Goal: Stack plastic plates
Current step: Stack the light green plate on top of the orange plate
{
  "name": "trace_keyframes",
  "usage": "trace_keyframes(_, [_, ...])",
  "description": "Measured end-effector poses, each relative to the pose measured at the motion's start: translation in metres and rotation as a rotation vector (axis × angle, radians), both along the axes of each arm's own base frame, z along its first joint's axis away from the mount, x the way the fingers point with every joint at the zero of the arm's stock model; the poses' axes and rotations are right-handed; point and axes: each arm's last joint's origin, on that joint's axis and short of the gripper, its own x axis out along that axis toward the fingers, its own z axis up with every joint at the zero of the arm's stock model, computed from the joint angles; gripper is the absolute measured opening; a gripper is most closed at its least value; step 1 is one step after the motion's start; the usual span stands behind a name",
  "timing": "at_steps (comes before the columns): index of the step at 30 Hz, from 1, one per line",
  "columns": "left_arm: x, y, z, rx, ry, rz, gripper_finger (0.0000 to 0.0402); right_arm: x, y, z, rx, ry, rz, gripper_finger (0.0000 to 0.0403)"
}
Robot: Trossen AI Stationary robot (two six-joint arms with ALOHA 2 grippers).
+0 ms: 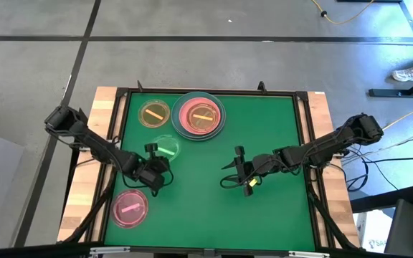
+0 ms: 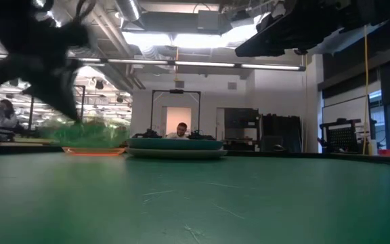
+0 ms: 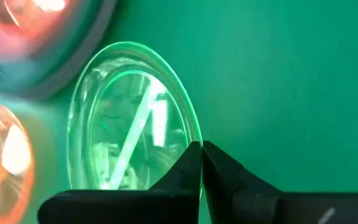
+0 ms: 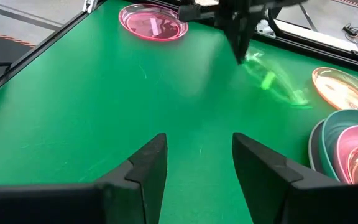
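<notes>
Green plate lifted by its rim

Left gripper (image 3: 201,152) pinches the green plate (image 1: 166,147) edge thinly; it could slip free; right gripper (image 4: 197,155) waits spread.

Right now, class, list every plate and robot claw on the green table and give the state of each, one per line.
Small translucent green plastic plate: gripped at its rim, tilted.
Left claw: shut on the green plate's edge.
Right claw: open, empty, above the mat.
Small translucent yellow plastic plate: flat, alone.
Small translucent pink plastic plate: flat, alone.
Large stacked plates: nested, small translucent orange one topmost.
</notes>
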Motion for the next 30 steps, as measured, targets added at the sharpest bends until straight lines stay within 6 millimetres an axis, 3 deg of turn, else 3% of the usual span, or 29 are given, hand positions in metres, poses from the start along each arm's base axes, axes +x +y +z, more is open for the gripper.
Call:
trace_keyframes(5, [0.021,0.000,0.027,0.105,-0.134,-0.009,0.0005,-0.001,0.000,-0.002,-0.006,0.019,0.000,0.0172])
trace_keyframes(10, [0.042,0.011,0.038,0.170,-0.245,-0.033,0.0005,-0.002,-0.001,-0.005,-0.017,0.050,0.000,0.0172])
trace_keyframes(16, [0.059,0.039,0.041,0.224,-0.310,-0.036,0.0006,-0.002,-0.001,-0.004,-0.016,0.048,0.000,0.0172])
trace_keyframes(23, [0.074,0.078,0.040,0.157,-0.381,-0.087,0.0006,-0.002,-0.001,-0.004,-0.016,0.046,-0.001,0.0172])
trace_keyframes(30, [0.095,0.111,0.025,0.135,-0.436,-0.112,0.0006,-0.002,-0.001,-0.004,-0.021,0.039,-0.013,0.0172])
